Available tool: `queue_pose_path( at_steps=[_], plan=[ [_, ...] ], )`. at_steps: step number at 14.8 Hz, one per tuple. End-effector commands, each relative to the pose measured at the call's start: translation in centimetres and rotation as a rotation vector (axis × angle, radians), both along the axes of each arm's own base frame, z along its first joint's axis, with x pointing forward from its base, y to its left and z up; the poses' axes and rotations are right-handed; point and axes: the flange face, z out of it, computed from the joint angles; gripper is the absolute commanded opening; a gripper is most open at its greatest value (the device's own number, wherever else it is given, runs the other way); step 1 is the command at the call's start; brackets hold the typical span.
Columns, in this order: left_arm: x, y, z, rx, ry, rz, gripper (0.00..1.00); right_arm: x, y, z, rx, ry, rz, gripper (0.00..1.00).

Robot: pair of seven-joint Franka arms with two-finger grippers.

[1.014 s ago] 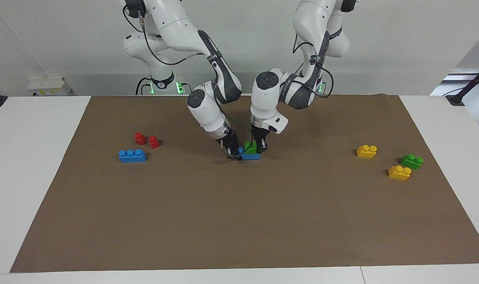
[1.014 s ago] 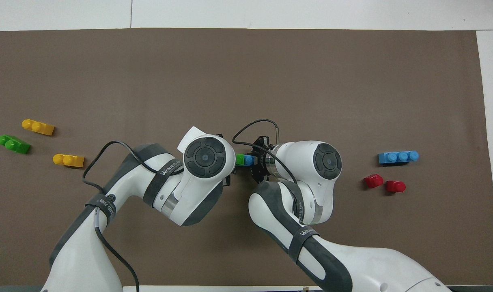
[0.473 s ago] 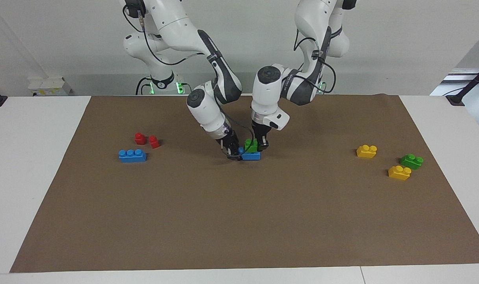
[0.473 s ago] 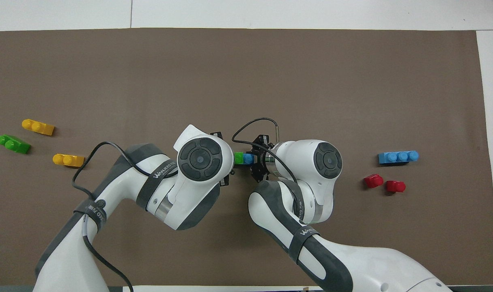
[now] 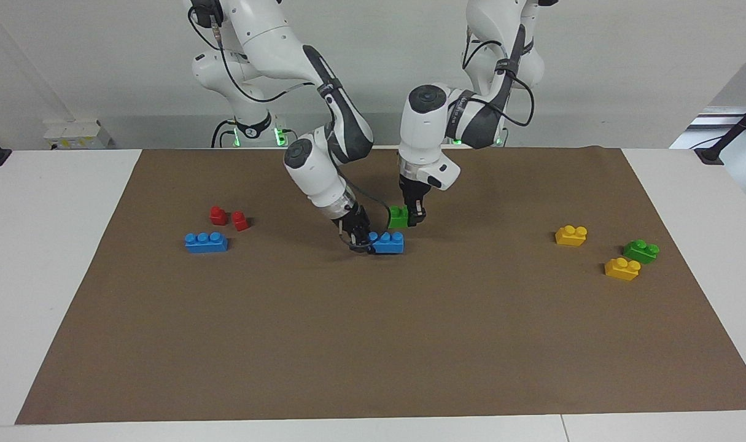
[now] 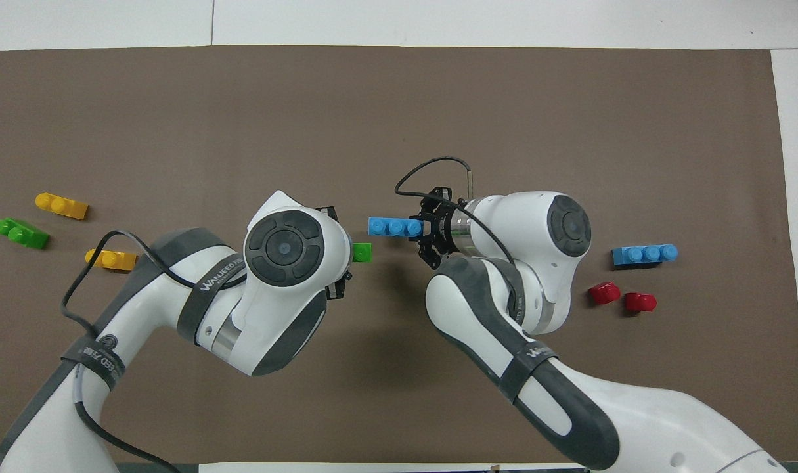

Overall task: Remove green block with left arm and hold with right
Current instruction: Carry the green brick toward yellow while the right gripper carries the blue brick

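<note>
A brown mat point(image 5: 373, 344) covers most of a white table point(image 5: 47, 245). Toward the right arm's end lies a blue three-stud brick point(image 5: 206, 241), with two small red pieces point(image 5: 228, 218) just beside it, nearer the robots. Toward the left arm's end lie two yellow bricks point(image 5: 571, 235) point(image 5: 622, 268) with a second green brick point(image 5: 641, 250) between them. Another blue three-stud brick point(image 5: 387, 242) is held above mid-mat by the right arm.
</note>
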Motion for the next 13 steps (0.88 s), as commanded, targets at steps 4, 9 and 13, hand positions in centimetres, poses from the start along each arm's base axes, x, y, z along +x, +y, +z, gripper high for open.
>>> queue_pose_path(
  at_steps=[4, 9, 13],
  plan=[
    [4.9, 10.3, 0.0, 0.035, 0.019, -0.092, 0.0, 4.7, -13.8, 3.7, -0.011, -0.023, 0.163, 0.0],
    [8.4, 20.7, -0.5, 0.049, 0.025, -0.209, 0.0, 5.1, -24.5, 2.3, -0.045, -0.026, 0.219, 0.0],
    [9.7, 28.7, -0.8, 0.008, 0.02, -0.301, 0.0, 4.9, -30.5, 0.1, -0.041, -0.014, 0.202, 0.0]
  ],
)
